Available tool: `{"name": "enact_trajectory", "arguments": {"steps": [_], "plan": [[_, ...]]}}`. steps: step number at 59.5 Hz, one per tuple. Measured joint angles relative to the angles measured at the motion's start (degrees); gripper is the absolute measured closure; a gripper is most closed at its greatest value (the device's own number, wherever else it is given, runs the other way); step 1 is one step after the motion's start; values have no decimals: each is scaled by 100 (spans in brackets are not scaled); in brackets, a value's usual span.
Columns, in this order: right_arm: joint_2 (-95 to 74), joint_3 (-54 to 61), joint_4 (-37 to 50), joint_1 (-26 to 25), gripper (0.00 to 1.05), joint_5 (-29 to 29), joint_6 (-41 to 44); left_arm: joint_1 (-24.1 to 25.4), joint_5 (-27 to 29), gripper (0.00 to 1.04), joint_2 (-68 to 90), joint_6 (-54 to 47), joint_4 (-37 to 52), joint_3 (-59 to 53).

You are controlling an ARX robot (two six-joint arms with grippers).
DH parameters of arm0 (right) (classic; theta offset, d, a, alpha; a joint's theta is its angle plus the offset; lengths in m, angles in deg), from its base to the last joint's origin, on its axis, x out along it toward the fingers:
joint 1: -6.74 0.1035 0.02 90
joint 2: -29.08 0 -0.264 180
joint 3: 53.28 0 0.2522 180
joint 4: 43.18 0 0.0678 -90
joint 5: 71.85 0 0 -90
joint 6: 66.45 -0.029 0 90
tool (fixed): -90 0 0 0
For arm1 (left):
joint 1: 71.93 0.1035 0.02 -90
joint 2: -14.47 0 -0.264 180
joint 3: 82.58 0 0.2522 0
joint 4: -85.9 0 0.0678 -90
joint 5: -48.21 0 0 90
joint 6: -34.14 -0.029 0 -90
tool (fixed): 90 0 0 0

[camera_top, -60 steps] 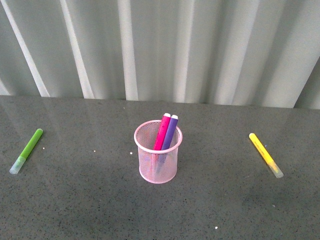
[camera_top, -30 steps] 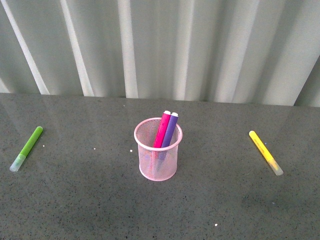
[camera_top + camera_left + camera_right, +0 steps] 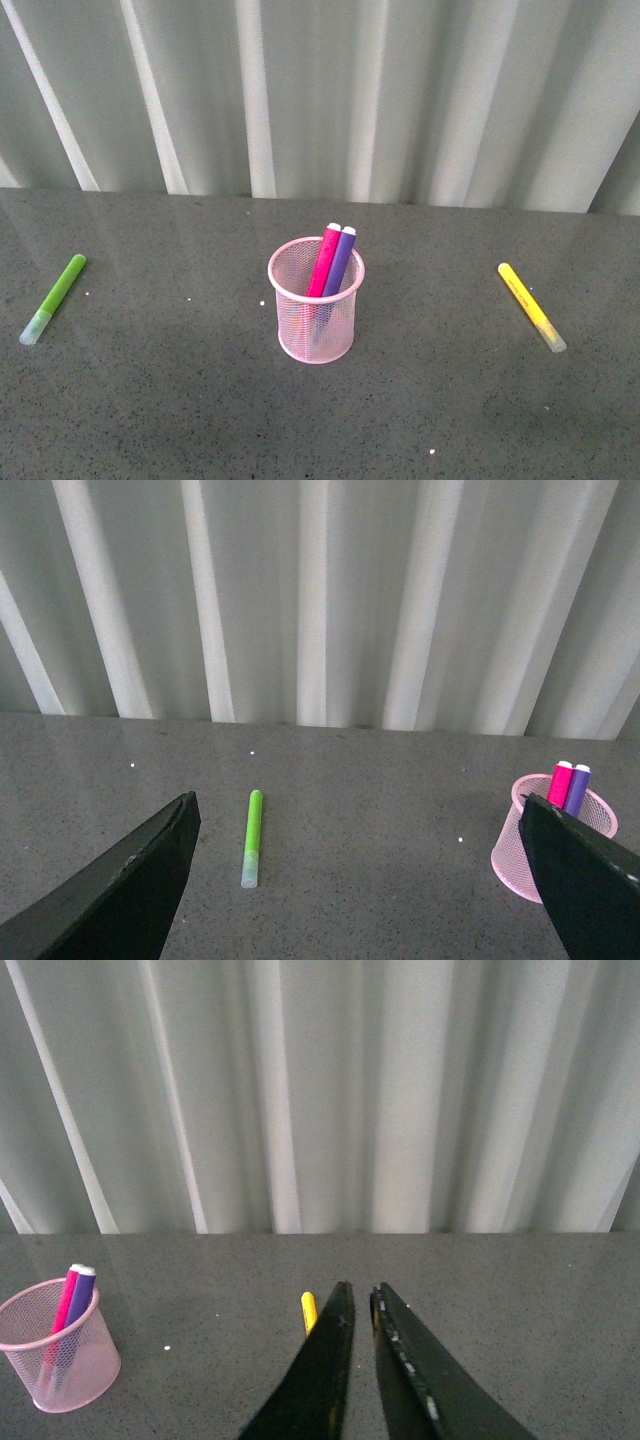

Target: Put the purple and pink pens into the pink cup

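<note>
The pink cup (image 3: 316, 303) stands mid-bench holding the pink pen (image 3: 324, 262) and purple pen (image 3: 340, 262), so the wide left end effector (image 3: 360, 880) and near-closed, empty right end effector (image 3: 358, 1305) should keep clear of it.

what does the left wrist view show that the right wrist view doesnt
Only the left wrist view shows the green marker and the open left hand. Only the right wrist view shows the yellow marker and the right hand, nearly closed with nothing in it. Both show the pink cup with the pink pen and purple pen inside, the gray table and the white curtain.
</note>
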Motion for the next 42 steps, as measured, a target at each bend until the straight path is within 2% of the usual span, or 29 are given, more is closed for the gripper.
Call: {"name": "enact_trajectory", "arguments": {"steps": [25,27,31,42], "plan": [[0,0,0,0,8,2,0,0,0,7,0,0,0,0],[0,0,0,0,5,2,-4,0,0,7,0,0,0,0],[0,0,0,0,8,2,-2,0,0,7,0,0,0,0],[0,0,0,0,7,2,-2,0,0,7,-2,0,0,0]]}}
